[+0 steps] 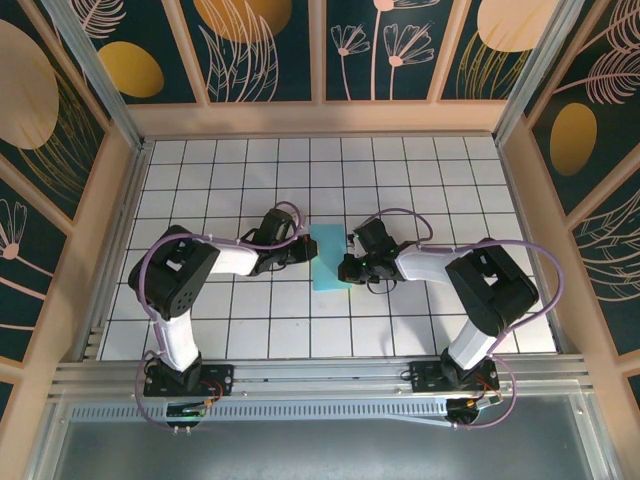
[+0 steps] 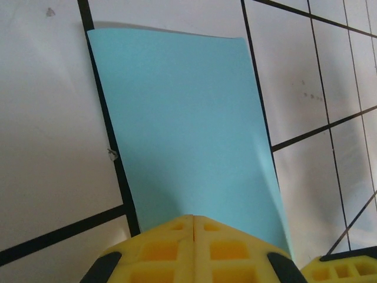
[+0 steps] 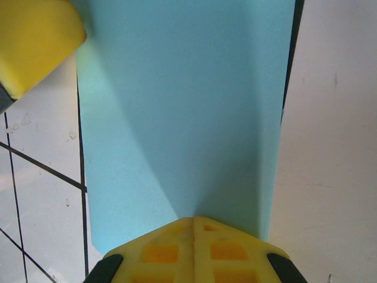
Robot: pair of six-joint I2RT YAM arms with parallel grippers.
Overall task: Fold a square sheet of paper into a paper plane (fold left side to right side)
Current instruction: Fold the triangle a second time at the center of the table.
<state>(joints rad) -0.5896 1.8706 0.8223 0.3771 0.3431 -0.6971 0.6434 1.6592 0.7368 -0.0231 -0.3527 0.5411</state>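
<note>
Now left tool (image 2: 193, 219) and right tool (image 3: 193, 221) closed, tips on folded square sheet of paper (image 1: 328, 258).

The left arm (image 1: 178, 338) and right arm (image 1: 466, 348) have white links, black joint housings and looped purple cables (image 1: 400, 210); gripper fingers (image 2: 159, 249) are yellow, pocketed.

Left arm (image 1: 185, 275) reaches toward 3 o'clock, right arm (image 1: 490, 285) toward 9; left gripper (image 1: 304, 244) and right gripper (image 1: 346, 268), jaws closed, seemingly tipped down near centre.
</note>
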